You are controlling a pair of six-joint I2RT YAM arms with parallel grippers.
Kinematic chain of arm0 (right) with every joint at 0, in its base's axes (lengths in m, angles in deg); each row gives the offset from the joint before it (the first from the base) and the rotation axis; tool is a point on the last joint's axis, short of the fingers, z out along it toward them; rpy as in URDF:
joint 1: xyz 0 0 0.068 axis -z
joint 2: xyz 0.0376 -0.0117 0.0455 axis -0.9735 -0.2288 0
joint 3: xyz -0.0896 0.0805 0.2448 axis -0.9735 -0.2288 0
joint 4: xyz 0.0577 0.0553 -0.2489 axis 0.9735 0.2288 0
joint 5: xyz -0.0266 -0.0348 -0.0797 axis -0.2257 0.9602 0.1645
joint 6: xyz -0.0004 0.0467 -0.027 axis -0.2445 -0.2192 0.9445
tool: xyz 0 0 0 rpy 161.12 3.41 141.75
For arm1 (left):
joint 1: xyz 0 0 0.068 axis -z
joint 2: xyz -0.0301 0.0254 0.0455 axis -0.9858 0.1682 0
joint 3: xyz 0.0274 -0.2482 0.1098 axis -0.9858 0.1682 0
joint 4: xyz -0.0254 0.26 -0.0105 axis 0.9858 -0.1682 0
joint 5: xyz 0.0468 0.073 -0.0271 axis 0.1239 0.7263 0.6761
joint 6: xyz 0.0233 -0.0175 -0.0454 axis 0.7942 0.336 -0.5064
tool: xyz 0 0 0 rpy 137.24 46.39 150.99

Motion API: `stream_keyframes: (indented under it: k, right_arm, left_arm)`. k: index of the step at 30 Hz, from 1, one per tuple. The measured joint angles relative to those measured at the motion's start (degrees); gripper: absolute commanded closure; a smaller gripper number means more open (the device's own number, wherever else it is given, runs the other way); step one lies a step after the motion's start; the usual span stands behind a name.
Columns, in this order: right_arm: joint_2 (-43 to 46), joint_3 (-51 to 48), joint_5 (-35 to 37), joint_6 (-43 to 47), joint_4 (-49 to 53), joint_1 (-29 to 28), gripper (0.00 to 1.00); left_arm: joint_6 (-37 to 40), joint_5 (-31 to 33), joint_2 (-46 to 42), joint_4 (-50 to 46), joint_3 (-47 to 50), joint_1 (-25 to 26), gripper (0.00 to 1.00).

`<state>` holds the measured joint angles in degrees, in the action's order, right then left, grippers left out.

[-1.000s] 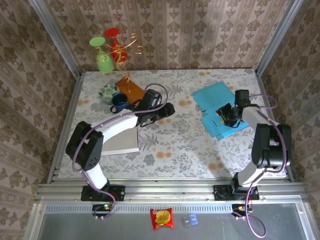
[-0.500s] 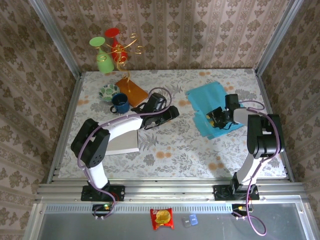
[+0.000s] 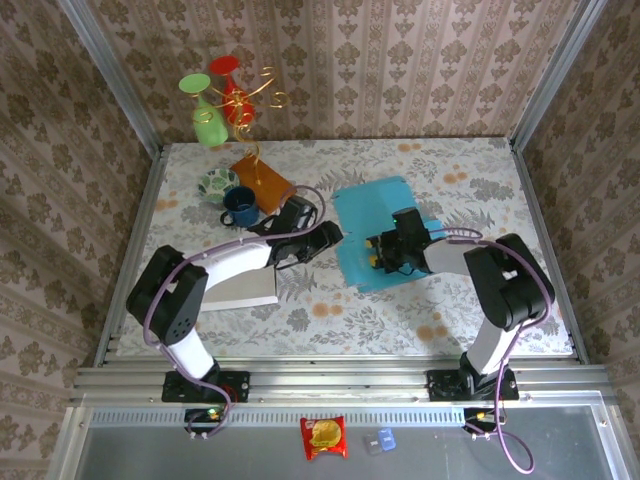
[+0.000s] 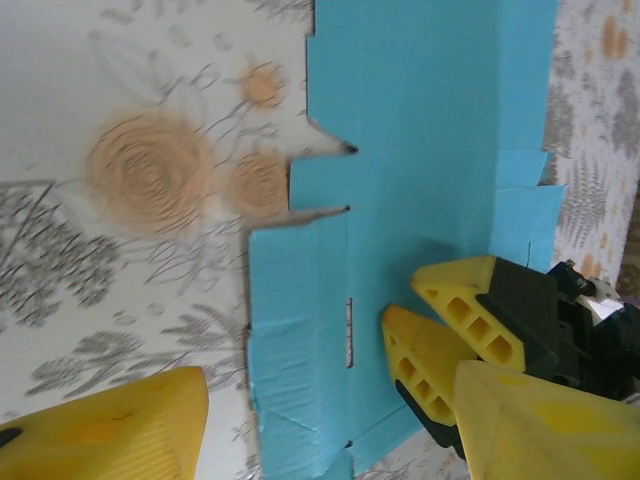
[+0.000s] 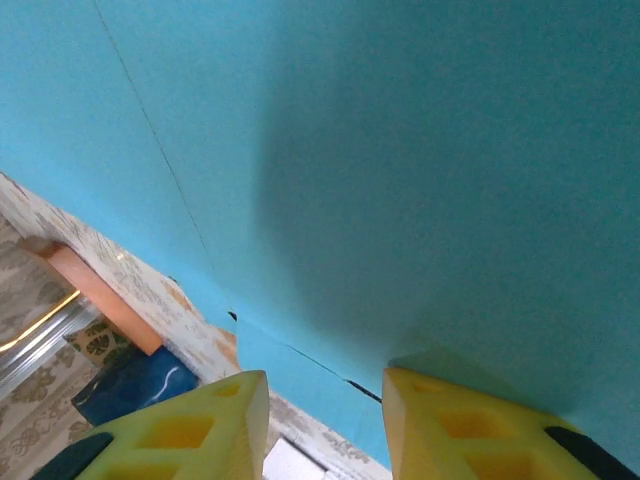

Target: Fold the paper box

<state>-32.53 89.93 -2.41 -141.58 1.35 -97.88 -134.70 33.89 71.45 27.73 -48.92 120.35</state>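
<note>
Floral tablecloth (image 3: 350, 310), bare toward the front. Noted: right gripper (image 3: 384, 252) jaws partly apart, tips down on flat blue paper box (image 3: 365, 212) mid-table, arm stretched low leftward. Beside sheet's left edge, left gripper (image 3: 325, 238) spread wide, empty.

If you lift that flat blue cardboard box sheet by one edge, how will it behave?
The flat blue cardboard sheet looks thin and creased, so it would probably sag along its folds. Lying flat, it likely slides easily.
</note>
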Motion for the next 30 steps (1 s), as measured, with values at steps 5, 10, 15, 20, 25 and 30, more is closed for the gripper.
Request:
stream_keyframes:
  k: [5,10,15,20,25,30]
  right_arm:
    - [-3.7,3.9,0.5,-8.7,-4.6,-3.4,0.61]
    - [-1.9,6.5,0.5,-7.5,-3.8,-1.8,0.60]
    - [6.5,7.6,-1.1,3.9,4.2,5.8,0.60]
    - [10.0,8.2,-4.3,18.1,11.0,17.4,0.61]
    - [5.6,10.7,-7.3,28.7,17.4,25.2,0.61]
    - [-1.5,13.6,-9.8,35.2,20.6,25.9,0.63]
  left_arm:
    - [-3.6,-0.1,-2.6,-0.5,3.4,-0.3,0.33]
    - [-8.8,0.0,-6.8,-1.3,4.9,-0.1,0.34]
    - [-16.2,0.9,-9.2,-2.2,6.1,1.9,0.34]
    - [-25.0,2.2,-9.3,-0.2,8.1,5.9,0.33]
    - [-31.9,5.1,-9.3,1.3,10.2,9.1,0.33]
    - [-36.0,8.0,-9.2,3.6,11.7,10.3,0.33]
